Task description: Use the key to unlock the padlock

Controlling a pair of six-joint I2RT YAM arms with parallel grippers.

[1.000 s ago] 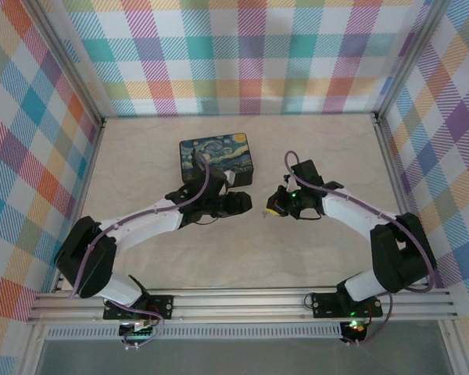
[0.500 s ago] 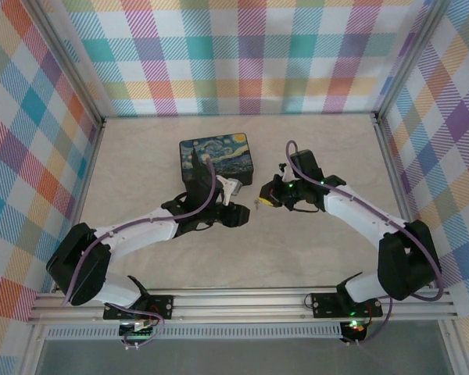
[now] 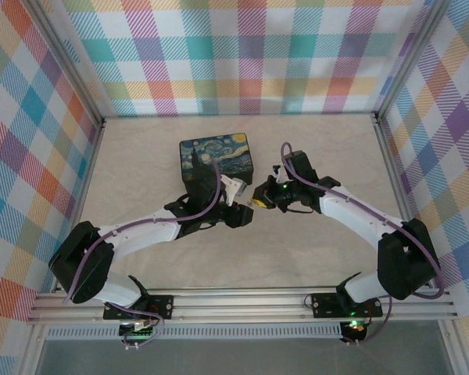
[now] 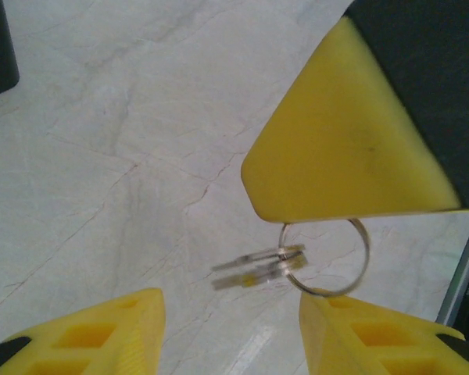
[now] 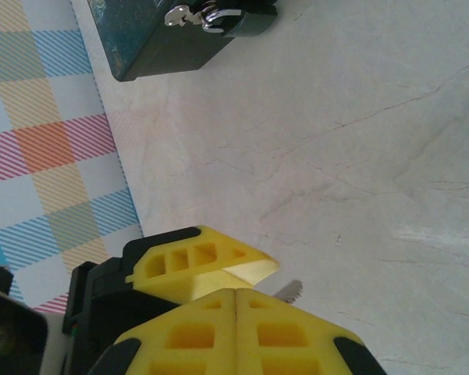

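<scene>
Yellow pads of the right gripper [image 5: 236, 298] are pressed flat together at btm of the right wrist view, clamped on the key [image 5: 291, 291]. Only its toothed tip pokes out, just right of the seam. Up-left of them sits one yellow finger [image 5: 194, 262] of the left gripper [image 4: 228, 312], v. close; can't tell if touching. At the top edge of that view is a dark box [image 5: 152, 43] w/ the padlock [image 5: 223, 16] hanging on its front latch, shackle closed as far as can be seen. It is well apart from the key tip, w/ pale marble table [image 5: 359, 156] between them.

Left wrist view: the left gripper's two fingers are spread wide apart at the btm corners, w/ nothing between them but table [image 4: 102, 156]. A big yellow finger [image 4: 336, 148] of the right gripper takes the upper right. A ring [image 4: 325, 258] hangs just under it, near frame centre-right, w/ thin metal pieces [image 4: 258, 269] sticking out leftward from it. These are too blurred to say more.

Top view: the grippers meet almost tip to tip mid-frame, left gripper [image 3: 238, 209] just left of and slightly below right gripper [image 3: 259, 201]. Both sit just below the box [image 3: 216, 156], whose lid shows a blue-yellow swirl print. Table [image 3: 141, 180] is ringed by plaid walls [image 3: 250, 55].
</scene>
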